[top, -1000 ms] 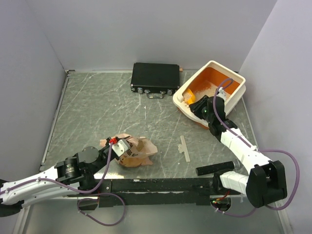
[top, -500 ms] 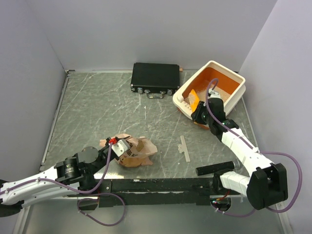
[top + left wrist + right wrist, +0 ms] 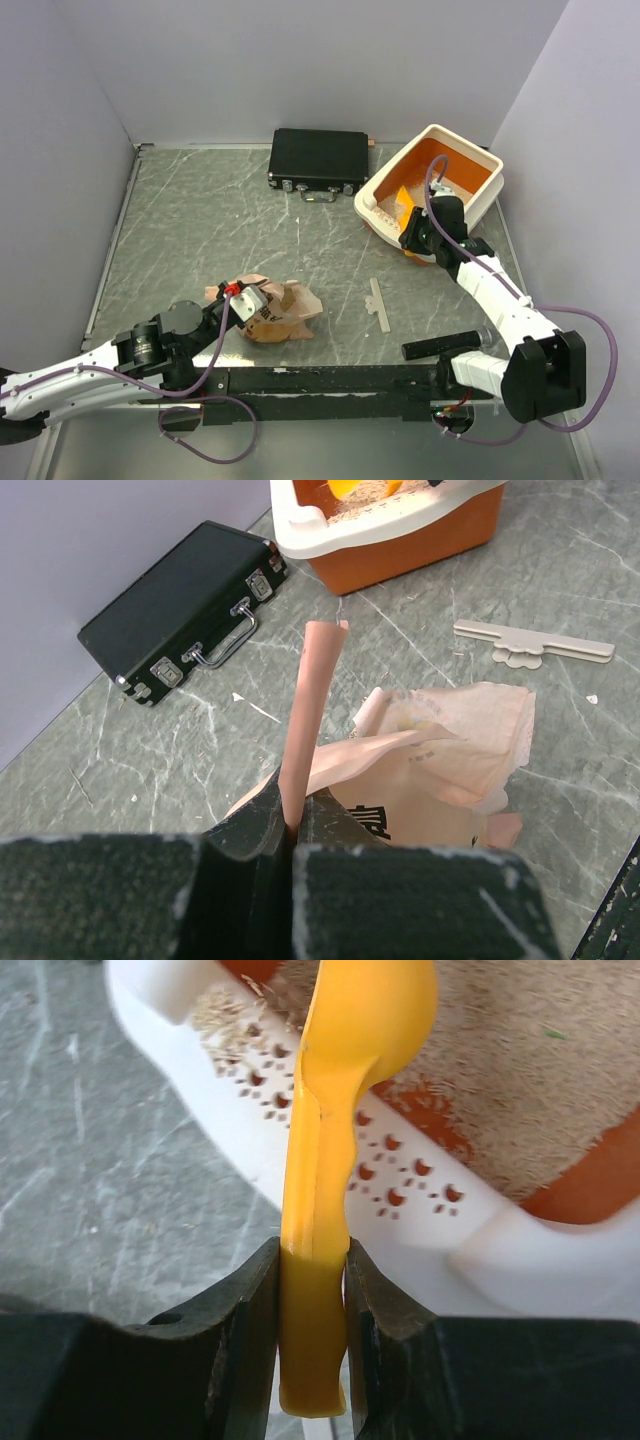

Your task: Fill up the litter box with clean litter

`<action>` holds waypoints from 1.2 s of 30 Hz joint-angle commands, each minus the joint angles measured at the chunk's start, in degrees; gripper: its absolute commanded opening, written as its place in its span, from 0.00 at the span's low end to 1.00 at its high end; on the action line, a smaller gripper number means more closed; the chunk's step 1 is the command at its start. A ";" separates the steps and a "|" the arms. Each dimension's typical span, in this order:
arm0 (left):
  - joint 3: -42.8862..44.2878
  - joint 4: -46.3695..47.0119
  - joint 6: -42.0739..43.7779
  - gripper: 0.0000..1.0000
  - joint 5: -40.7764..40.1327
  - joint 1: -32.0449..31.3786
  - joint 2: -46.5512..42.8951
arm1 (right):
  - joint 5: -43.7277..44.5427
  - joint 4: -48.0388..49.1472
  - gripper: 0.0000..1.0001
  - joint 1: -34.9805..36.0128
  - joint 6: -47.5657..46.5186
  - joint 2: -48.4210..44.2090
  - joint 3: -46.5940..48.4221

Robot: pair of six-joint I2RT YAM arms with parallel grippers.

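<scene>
The litter box [image 3: 463, 139] sits on the table [image 3: 200, 230] at its far right corner, turned at an angle to the table's edges. It is a deep rectangular tray with a thick cream-white rim and an orange body and interior, standing upright and flat. A slotted white grille fills its nearer, left short end. The clean litter [image 3: 530, 1090], fine beige-tan granules, lies in a thin, uneven layer over the floor of the box, with bare orange showing beside the grille. Stray grains dot the grille.

free: table [image 3: 200, 230] left-centre | blocked: case [image 3: 318, 158] just beside litter box [image 3: 465, 142]; bag [image 3: 285, 310] near front
</scene>
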 commanded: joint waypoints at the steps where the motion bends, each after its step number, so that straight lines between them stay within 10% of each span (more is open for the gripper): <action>1: 1.89 4.07 -1.56 0.01 1.44 -0.36 -0.15 | 2.85 -2.84 0.00 -1.30 -0.39 1.96 3.33; 22: 2.42 3.01 -1.82 0.01 0.30 -0.36 1.43 | 23.86 -21.99 0.00 6.95 -14.89 15.58 20.91; 36: 2.77 2.40 -1.91 0.01 0.56 -0.36 0.99 | 0.84 -23.58 0.00 7.13 -18.76 20.95 23.20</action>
